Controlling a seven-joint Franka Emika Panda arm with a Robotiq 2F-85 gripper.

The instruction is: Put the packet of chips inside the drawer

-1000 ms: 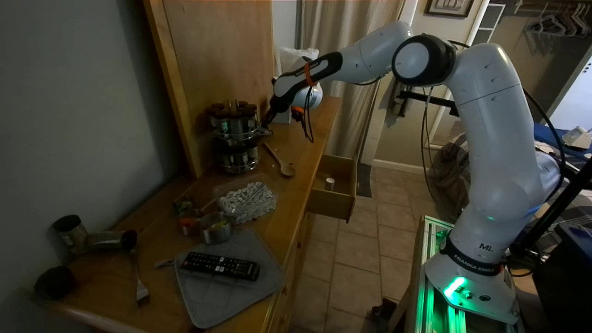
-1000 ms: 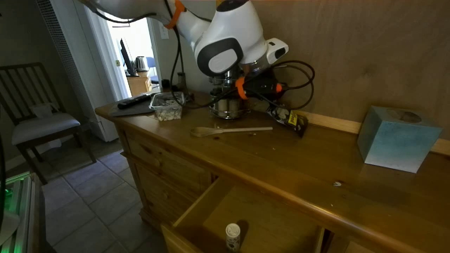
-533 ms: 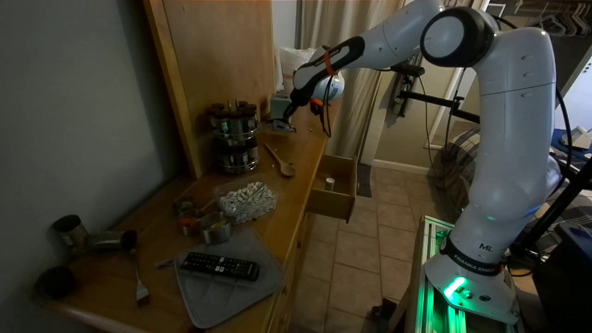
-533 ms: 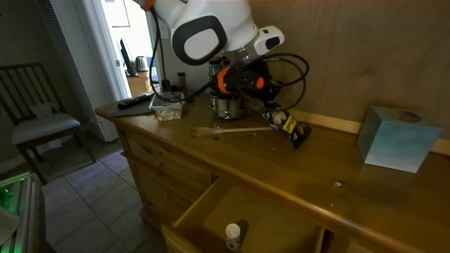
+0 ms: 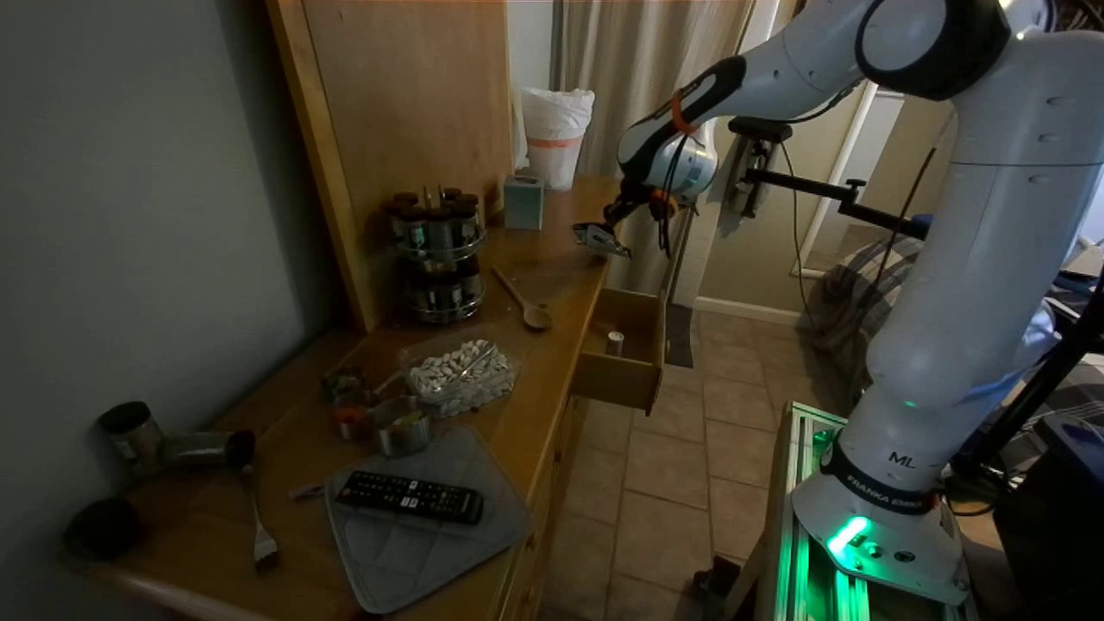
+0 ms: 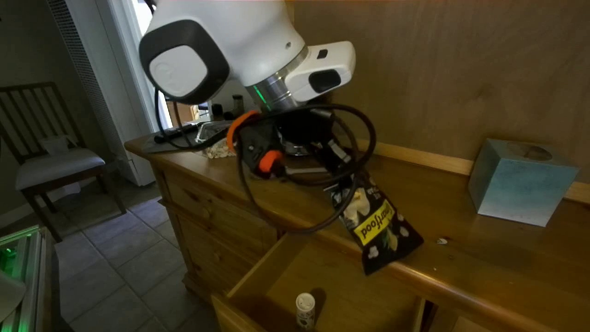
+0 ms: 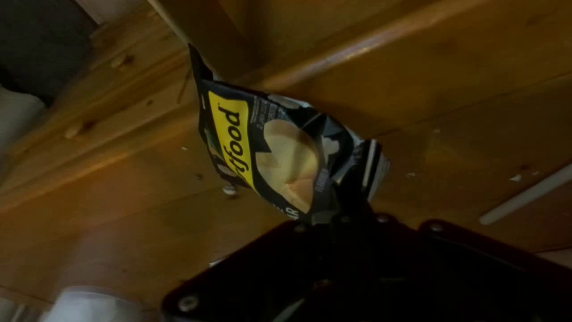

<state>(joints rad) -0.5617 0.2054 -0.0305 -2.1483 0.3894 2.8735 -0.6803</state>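
Packet of chips (image 6: 377,226) dangles from clenched jaws near open drawer (image 6: 341,272)

The black, yellow-labelled packet hangs tilted by one end, its free end pointing to five o'clock in an exterior view, the drawer below it at seven. Behind it lies the wooden surface (image 6: 442,193); whether the packet hangs clear of the front edge cannot be told. In the wrist view the jaws are pressed together on the near corner, beside a pale-striped end at one o'clock. The pouch should prove light, soft and slick, probably puffed with air, its contents brittle enough to crumble under a hard squeeze. That makes the end the sound place to hold: film there, few chips, and the body left free. A corner pinch, though, may let the slippery pouch pivot or swing, so a gentle descent would suit. A white-topped cylinder (image 6: 305,310) stands inside the drawer, between seven and eight o'clock from the packet, and the limp end could knock it.
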